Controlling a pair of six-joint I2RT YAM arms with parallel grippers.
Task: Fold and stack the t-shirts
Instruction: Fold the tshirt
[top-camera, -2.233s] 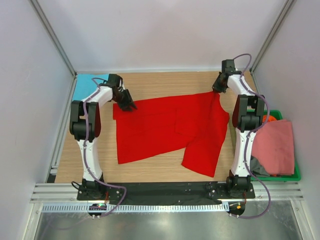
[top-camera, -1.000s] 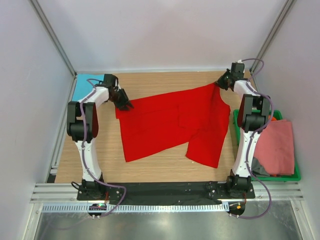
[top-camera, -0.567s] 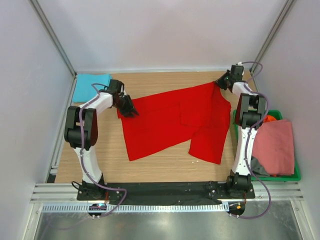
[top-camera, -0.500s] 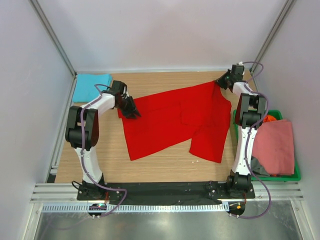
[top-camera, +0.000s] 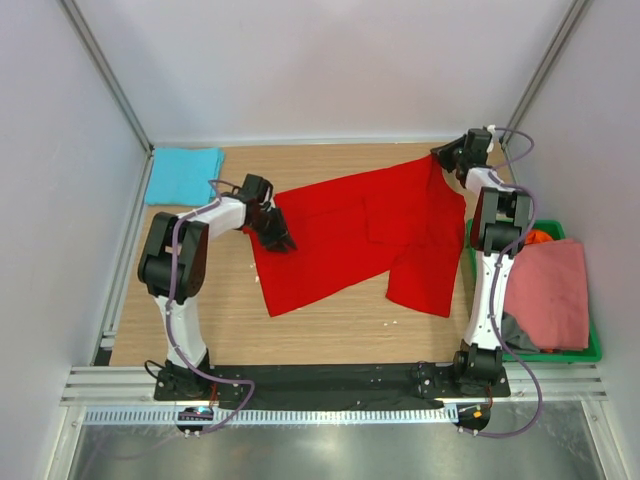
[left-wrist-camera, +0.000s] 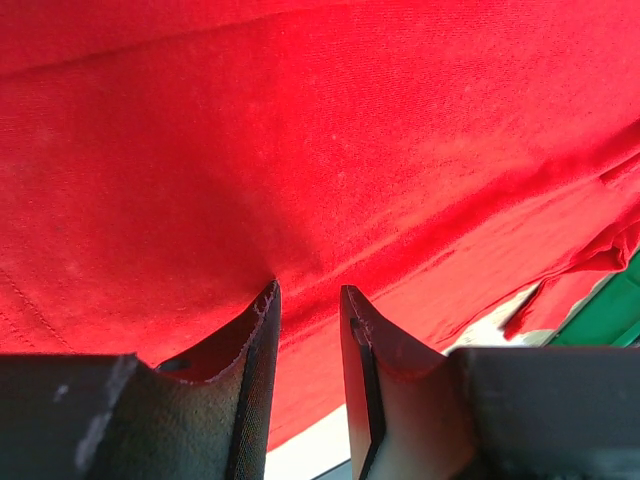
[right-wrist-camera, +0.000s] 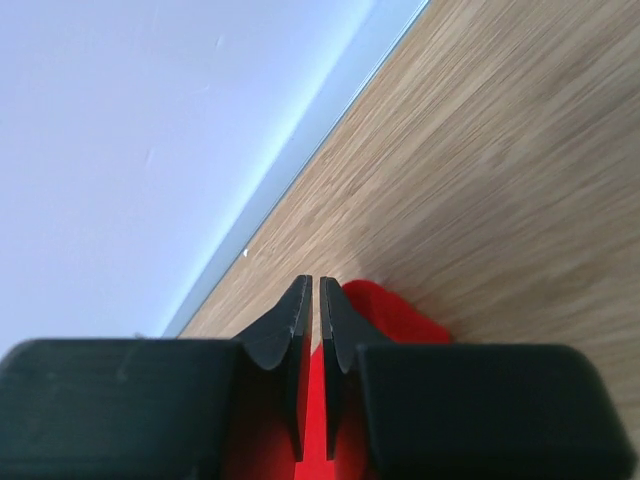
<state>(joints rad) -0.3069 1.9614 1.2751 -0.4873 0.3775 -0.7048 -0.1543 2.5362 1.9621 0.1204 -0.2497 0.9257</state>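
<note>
A green crate (top-camera: 592, 352) beside the worktop (top-camera: 200, 320) holds a pink shirt (top-camera: 555, 290), orange shirt (top-camera: 540, 237) and grey shirt (top-camera: 515, 333). Left tool (left-wrist-camera: 308, 290) is held part open over the red shirt and right tool (right-wrist-camera: 315, 285) pinches it.

The left arm (top-camera: 178, 305) and the right arm (top-camera: 486, 300) are built of white tubular links joined by bulky black joint housings, each on a black base (top-camera: 180, 380). A thin purplish cable (top-camera: 541, 350) trails along each arm. The left fingers (left-wrist-camera: 255, 345) are dark grey wedges, seemingly scuffed pale along their edges. The right fingers (right-wrist-camera: 296, 330) are smooth black tapering blades.
</note>
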